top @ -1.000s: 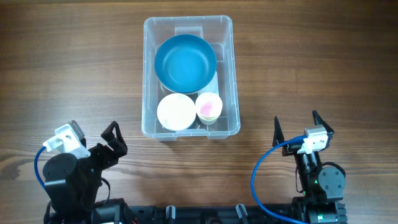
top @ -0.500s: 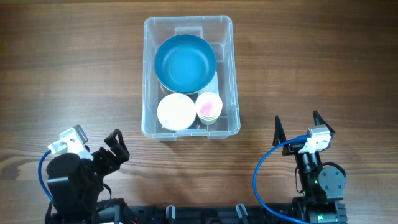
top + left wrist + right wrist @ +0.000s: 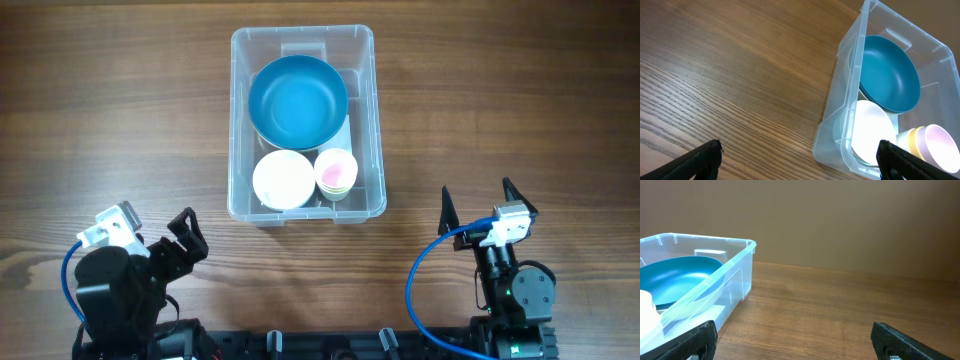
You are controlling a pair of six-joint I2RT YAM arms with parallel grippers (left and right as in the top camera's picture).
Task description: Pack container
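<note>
While left fingers (image 3: 701,157) and right fingers (image 3: 696,337) gape wide, only overhead shows the container (image 3: 378,130) whole.

Right claw (image 3: 795,342): two dark fingertips (image 3: 695,337) showing at the bottom corners of the frame, spread wide, nothing between them but bare table (image 3: 840,310).

Container (image 3: 735,265): clear plastic, left side of the view, standing on the wood-grain table, near corner rounded, rim level.

Inside it: blue bowl (image 3: 675,280), upright and seen through the wall.

White item (image 3: 646,310): at the far left edge, inside the container, mostly cut off by the frame.

Behind: plain brown wall (image 3: 840,225).
</note>
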